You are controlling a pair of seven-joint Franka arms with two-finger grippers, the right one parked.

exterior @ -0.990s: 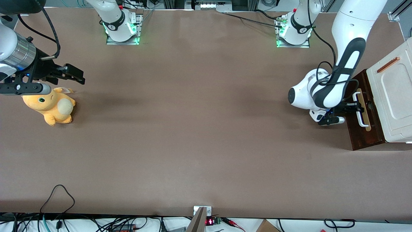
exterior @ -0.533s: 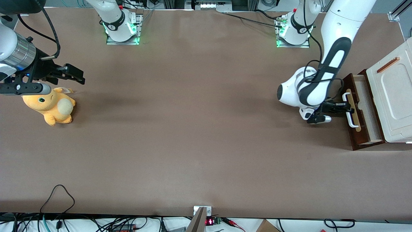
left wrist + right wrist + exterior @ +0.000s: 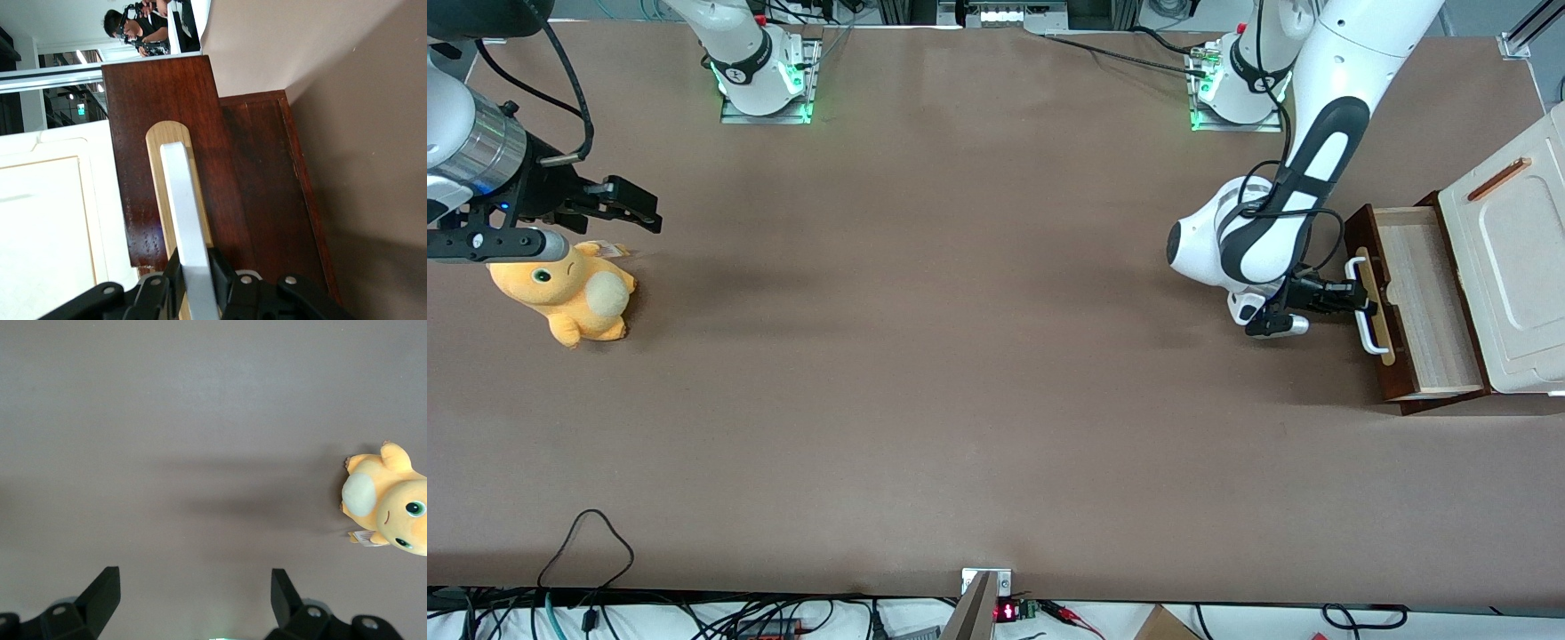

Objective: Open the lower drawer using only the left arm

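The drawer [image 3: 1421, 302], dark brown front, pale wood inside, stands pulled out from under the cream cabinet [image 3: 1516, 267], the gripper [image 3: 1352, 296] pinching its white handle [image 3: 189, 227] on a tan strip.

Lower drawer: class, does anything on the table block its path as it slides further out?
Nothing visible does. The claw is shut on the white bar handle of the lower drawer, and the brown table ahead is bare.

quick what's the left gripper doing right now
Left gripper: shut on the handle of the lower drawer, in front of the cabinet.
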